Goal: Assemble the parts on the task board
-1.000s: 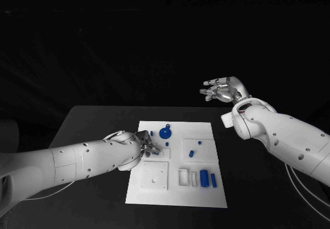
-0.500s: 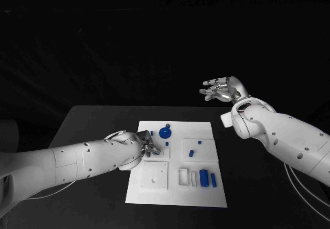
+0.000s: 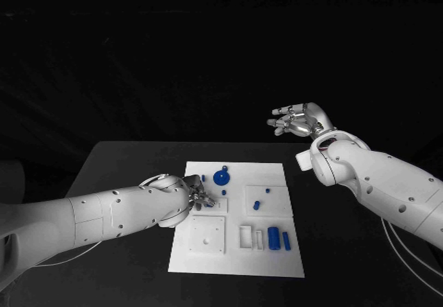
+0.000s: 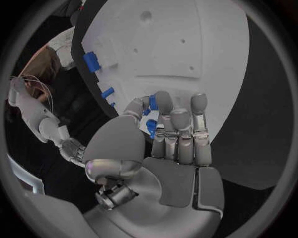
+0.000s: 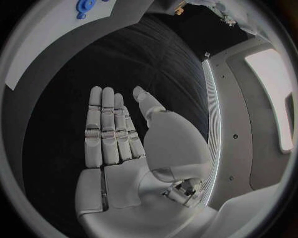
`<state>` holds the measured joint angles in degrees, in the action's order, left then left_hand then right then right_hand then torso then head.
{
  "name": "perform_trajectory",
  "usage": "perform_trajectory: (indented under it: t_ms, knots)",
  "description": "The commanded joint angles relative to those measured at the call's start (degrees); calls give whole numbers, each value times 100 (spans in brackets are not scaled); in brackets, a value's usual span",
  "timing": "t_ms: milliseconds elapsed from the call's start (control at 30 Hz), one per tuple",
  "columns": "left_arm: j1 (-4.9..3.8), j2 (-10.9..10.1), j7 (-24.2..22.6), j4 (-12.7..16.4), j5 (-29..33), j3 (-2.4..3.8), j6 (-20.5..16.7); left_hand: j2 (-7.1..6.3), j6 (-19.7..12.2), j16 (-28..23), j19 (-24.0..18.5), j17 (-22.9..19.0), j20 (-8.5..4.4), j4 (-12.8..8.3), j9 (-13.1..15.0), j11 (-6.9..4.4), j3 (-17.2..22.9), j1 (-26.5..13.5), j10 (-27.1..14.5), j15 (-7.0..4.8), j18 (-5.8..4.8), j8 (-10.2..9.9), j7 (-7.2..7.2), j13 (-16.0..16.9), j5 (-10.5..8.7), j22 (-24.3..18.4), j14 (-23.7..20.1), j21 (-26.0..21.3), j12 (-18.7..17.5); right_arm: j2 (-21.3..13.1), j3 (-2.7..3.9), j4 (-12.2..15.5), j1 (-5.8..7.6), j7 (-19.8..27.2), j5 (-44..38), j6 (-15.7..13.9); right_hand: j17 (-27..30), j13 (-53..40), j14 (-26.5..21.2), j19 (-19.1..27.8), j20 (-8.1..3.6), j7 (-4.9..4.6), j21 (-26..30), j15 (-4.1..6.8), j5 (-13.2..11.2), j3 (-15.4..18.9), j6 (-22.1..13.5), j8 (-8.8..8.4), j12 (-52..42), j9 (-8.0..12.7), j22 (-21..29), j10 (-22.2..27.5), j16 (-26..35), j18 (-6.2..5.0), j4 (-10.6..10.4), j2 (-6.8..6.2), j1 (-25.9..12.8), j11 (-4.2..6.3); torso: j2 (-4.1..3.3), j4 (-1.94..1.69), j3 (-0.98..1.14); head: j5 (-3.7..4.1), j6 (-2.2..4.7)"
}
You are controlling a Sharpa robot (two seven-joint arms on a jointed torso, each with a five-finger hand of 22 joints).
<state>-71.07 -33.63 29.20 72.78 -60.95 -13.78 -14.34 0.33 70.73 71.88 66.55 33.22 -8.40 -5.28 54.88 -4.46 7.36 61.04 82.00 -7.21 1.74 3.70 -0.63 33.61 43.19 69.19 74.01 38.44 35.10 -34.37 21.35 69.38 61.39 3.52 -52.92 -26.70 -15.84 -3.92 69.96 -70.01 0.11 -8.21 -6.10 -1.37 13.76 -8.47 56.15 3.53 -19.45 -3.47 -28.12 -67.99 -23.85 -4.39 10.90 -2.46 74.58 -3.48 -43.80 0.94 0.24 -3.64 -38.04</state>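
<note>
The white task board [image 3: 242, 259] lies in the middle of the black table. My left hand [image 3: 196, 196] rests over the board's left part, and its thumb and fingers pinch a small blue part [image 4: 151, 128]. Beside the fingers stands a round blue disc [image 3: 221, 178]. Two small blue pegs [image 3: 257, 206] sit on a raised white square. Two blue cylinders [image 3: 274, 238] lie near the board's front right, next to white frames [image 3: 246, 236]. My right hand [image 3: 300, 119] hangs high beyond the table's far right corner, fingers apart [image 5: 109, 129] and holding nothing.
A white square plate [image 3: 208, 233] with small holes sits on the board's front left. The black table [image 3: 120, 166] shows bare on both sides of the board. The board's edge [image 5: 43, 44] and the blue disc [image 5: 84, 6] lie well away from my right hand.
</note>
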Motion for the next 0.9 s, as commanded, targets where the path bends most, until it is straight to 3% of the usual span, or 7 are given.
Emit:
perform_trajectory:
  t_ms: [33, 533, 900]
  knots:
    - [10, 24, -13, 4, 35, -6, 178, 26, 62, -26, 47, -3, 16, -922, -6, -27, 923, 54, 57, -11, 22, 16, -11, -4, 5, 28, 30, -39, -17, 7, 3, 1, 0, -2, 4, 109, 5, 7, -5, -23, 6, -7, -15, -6, -20, 18, 4, -4, 13, -5, 8, 3, -30, 29, 1, 43, -7, -21, 0, -2, -7, -2, -3]
    - [10, 73, 28, -71, 25, -5, 234, 26, 62, -26, 47, -3, 16, -922, -6, -27, 923, 54, 57, -11, 22, 16, -11, -4, 5, 28, 30, -39, -17, 23, 2, -18, 0, -10, 4, 128, 16, 7, -11, -12, 7, -8, -31, -9, -19, 18, 6, -4, 19, -5, 38, 7, -27, 31, 8, 45, -3, -23, -1, 2, 1, 0, -4]
    - [9, 177, 46, -142, 56, -4, 213, 104, 84, -22, 117, 4, 4, -918, 100, -36, 961, -89, 76, -23, 5, 31, -36, 6, -31, 159, 58, -160, 2, 34, 2, -29, -1, -31, -23, 156, 36, 7, -40, 34, 20, -11, -35, -22, 24, 22, -15, -5, 29, -4, 102, 26, -15, 42, -11, 40, -26, -32, -2, 4, 7, 9, -9]
